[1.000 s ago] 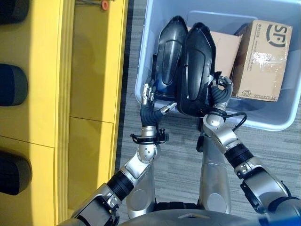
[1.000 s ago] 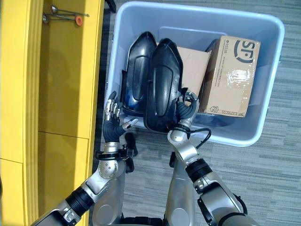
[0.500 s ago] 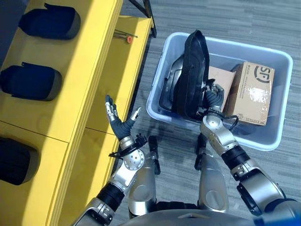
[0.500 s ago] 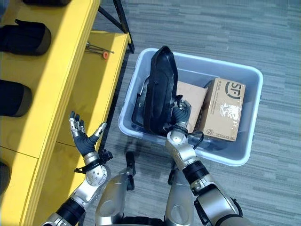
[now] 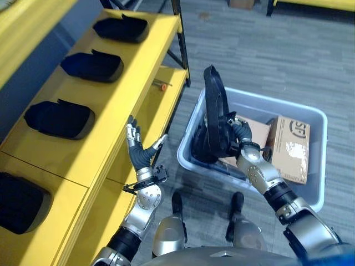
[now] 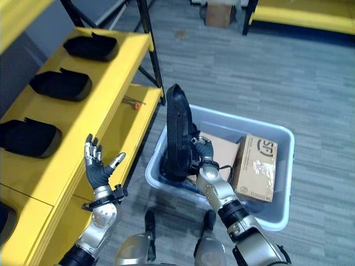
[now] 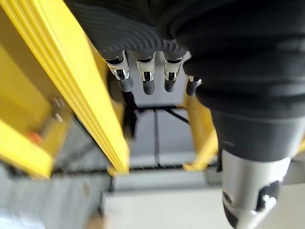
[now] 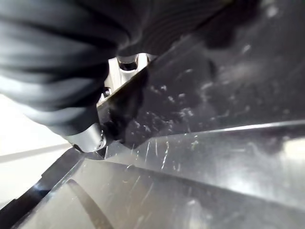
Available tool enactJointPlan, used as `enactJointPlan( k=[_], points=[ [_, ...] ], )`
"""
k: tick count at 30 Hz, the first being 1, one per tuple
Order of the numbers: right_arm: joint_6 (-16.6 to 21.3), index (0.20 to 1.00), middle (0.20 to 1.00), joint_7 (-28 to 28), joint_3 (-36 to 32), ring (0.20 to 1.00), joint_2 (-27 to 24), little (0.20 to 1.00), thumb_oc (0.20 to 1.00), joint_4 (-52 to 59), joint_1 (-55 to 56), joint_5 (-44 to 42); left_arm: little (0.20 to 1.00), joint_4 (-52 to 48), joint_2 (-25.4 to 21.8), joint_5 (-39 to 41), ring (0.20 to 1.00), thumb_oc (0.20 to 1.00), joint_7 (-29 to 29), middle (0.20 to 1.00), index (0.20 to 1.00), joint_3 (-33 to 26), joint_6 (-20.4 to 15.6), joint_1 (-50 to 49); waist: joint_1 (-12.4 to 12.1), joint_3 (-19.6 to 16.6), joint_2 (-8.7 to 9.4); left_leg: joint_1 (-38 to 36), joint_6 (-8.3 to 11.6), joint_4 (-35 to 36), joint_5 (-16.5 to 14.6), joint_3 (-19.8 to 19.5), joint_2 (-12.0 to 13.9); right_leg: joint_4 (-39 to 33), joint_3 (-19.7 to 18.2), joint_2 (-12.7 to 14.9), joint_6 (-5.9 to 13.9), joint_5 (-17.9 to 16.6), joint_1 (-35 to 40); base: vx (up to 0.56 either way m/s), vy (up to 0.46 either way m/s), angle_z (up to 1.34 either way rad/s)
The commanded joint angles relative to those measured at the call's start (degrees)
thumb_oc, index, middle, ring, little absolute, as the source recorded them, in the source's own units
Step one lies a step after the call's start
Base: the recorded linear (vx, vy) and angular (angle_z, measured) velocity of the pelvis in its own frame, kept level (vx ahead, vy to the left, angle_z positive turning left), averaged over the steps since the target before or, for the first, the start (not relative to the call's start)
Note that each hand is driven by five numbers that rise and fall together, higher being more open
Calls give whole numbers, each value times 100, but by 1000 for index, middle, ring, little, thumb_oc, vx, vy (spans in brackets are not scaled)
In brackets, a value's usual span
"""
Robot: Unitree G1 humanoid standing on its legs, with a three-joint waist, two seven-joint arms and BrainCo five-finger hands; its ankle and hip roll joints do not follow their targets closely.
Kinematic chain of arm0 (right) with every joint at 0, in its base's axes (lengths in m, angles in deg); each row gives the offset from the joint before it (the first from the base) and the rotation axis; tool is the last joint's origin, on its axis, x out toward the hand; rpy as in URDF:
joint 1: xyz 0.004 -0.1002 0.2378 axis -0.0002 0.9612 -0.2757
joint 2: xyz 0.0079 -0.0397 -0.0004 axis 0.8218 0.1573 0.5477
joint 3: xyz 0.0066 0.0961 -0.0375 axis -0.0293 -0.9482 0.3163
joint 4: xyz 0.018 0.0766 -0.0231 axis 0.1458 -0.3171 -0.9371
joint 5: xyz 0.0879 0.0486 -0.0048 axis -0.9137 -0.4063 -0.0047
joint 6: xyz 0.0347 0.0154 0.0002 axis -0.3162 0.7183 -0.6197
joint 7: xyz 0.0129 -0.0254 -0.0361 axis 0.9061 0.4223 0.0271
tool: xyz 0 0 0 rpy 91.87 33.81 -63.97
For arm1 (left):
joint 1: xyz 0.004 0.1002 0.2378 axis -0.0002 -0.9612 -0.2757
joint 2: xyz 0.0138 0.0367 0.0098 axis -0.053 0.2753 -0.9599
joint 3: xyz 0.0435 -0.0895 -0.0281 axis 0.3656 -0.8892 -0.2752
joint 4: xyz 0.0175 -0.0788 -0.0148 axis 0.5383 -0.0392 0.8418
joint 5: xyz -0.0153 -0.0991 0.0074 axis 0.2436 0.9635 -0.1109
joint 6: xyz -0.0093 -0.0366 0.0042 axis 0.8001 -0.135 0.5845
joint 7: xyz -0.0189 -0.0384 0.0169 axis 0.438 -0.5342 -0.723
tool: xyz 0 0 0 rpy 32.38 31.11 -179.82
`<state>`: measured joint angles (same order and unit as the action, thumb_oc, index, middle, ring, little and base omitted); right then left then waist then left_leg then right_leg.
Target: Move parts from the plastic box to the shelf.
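Note:
My right hand [image 5: 242, 133] is shut on a long black moulded part [image 5: 215, 113], held upright above the near left corner of the grey plastic box [image 5: 310, 191]. The part's scratched black surface [image 8: 200, 157] fills the right wrist view, close against the hand. Another black part [image 5: 201, 148] lies inside the box under it. My left hand [image 5: 139, 149] is open with fingers spread, raised beside the front edge of the yellow shelf [image 5: 111, 119]. The fingertips [image 7: 145, 87] show straight in the left wrist view, next to the yellow shelf edge [image 7: 81, 90].
Several black parts [image 5: 58, 119] lie in a row on the shelf's middle board. Two cardboard boxes [image 5: 289, 147] stand in the plastic box's right half. An orange-handled tool [image 5: 161, 86] lies on the lower shelf board. Grey carpet floor [image 5: 266, 50] stretches beyond the box.
The whole view has pulled back and upward, so more shelf and floor show. My right hand has lifted the black part higher out of the box. My left hand stays open by the shelf.

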<state>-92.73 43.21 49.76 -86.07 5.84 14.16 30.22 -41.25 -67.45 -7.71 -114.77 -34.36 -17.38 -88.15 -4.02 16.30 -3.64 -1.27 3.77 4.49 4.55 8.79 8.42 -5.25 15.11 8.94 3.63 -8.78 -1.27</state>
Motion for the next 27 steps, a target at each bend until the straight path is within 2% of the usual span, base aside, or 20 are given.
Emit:
enactJointPlan(
  k=[1, 3, 5, 8, 10, 12, 14, 17, 21, 22, 24, 25, 27],
  points=[
    [-101, 200, 200, -815, 152, 200, 60, 200, 200, 798, 109, -516, 1000, -159, -219, 1570, 1000, 1000, 2847, 1000, 1000, 432, 138, -236, -29, -303, 255, 366, 87, 51, 461, -294, 200, 698, 34, 205, -148, 738, 195, 101, 112, 14],
    [21, 200, 200, -859, 227, 200, -11, 200, 200, 1070, 329, -644, 1000, -82, -226, 1635, 1000, 1000, 3194, 1000, 1000, 600, -243, -367, 10, -394, 250, 293, 36, 51, 423, -278, 157, 682, 36, 206, -130, 750, 285, 88, 125, 0],
    [151, 200, 200, -1021, 253, 200, -150, 200, 200, 1482, 688, -682, 1000, -53, -299, 1728, 1000, 1000, 3329, 1000, 1000, 670, -369, -446, 53, -486, 254, 231, -16, 51, 360, -276, 101, 653, 28, 197, -101, 758, 369, 84, 142, 1],
    [147, 200, 200, -1145, 402, 200, -188, 200, 200, 1939, 1027, -523, 1000, -79, -338, 1938, 1000, 1000, 3365, 1000, 1000, 655, -465, -460, 81, -536, 265, 206, -74, 51, 293, -297, 30, 570, 25, 178, -82, 756, 450, 25, 144, 6],
    [163, 200, 200, -1215, 482, 200, -220, 200, 200, 2194, 1273, -247, 1000, -136, -360, 2017, 1000, 1000, 3424, 1000, 1000, 601, -463, -518, 67, -577, 276, 199, -121, 51, 248, -334, -41, 530, 44, 168, -67, 766, 512, 20, 134, 3],
    [13, 200, 200, -1196, 576, 200, -232, 200, 200, 2264, 1371, -373, 1000, -209, -388, 2053, 1000, 1000, 3495, 1000, 1000, 552, -395, -594, 16, -607, 289, 185, -179, 51, 205, -389, -135, 513, 86, 171, -51, 785, 594, 9, 178, 4],
    [168, 200, 200, -1431, 720, 200, -209, 200, 200, 2202, 1328, -180, 1000, -207, -440, 2258, 1000, 1000, 3673, 1000, 1000, 469, -279, -651, -89, -635, 326, 201, -239, 51, 171, -442, -235, 514, 170, 197, -30, 800, 658, -17, 201, 13],
    [120, 200, 200, -1566, 809, 200, -212, 200, 200, 2305, 1334, -282, 1000, -221, -477, 2397, 1000, 1000, 3806, 1000, 1000, 359, -164, -667, -222, -698, 381, 184, -304, 51, 117, -449, -346, 430, 335, 293, 64, 733, 792, 6, 148, 32],
    [8, 200, 200, -1371, 904, 200, -121, 200, 200, 2290, 1371, -404, 1000, -302, -466, 2130, 1000, 1000, 3801, 1000, 1000, 273, 72, -757, -365, -804, 434, 120, -396, 51, 42, -364, -467, 290, 560, 440, 224, 547, 885, -2, 182, 18],
    [12, 200, 200, -1250, 982, 200, -71, 200, 200, 2287, 1445, -309, 1000, -317, -442, 2146, 1000, 1000, 3763, 1000, 1000, 266, 112, -847, -441, -870, 459, 97, -446, 51, -16, -185, -533, 188, 805, 506, 329, 398, 860, -36, 214, 15],
    [28, 200, 200, -1166, 1008, 200, -30, 200, 200, 2241, 1454, -281, 1000, -327, -427, 2097, 1000, 1000, 3696, 1000, 1000, 262, 91, -872, -479, -877, 461, 73, -470, 51, -45, -85, -553, 247, 919, 545, 375, 320, 749, -62, 134, -7],
    [97, 200, 200, -1162, 1024, 200, 47, 200, 200, 2140, 1408, -160, 1000, -366, -431, 1999, 1000, 1000, 3530, 1000, 1000, 253, 22, -860, -521, -827, 446, 34, -501, 51, -100, 56, -556, 515, 1003, 600, 398, 312, 553, -92, 84, -18],
    [185, 200, 200, -1056, 1043, 200, 69, 200, 200, 2086, 1365, -18, 1000, -363, -466, 1957, 1000, 1000, 3416, 1000, 1000, 255, 52, -755, -439, -793, 418, 92, -554, 51, -108, -24, -595, 770, 770, 465, 317, 507, 393, -73, 35, -23]
  ],
)
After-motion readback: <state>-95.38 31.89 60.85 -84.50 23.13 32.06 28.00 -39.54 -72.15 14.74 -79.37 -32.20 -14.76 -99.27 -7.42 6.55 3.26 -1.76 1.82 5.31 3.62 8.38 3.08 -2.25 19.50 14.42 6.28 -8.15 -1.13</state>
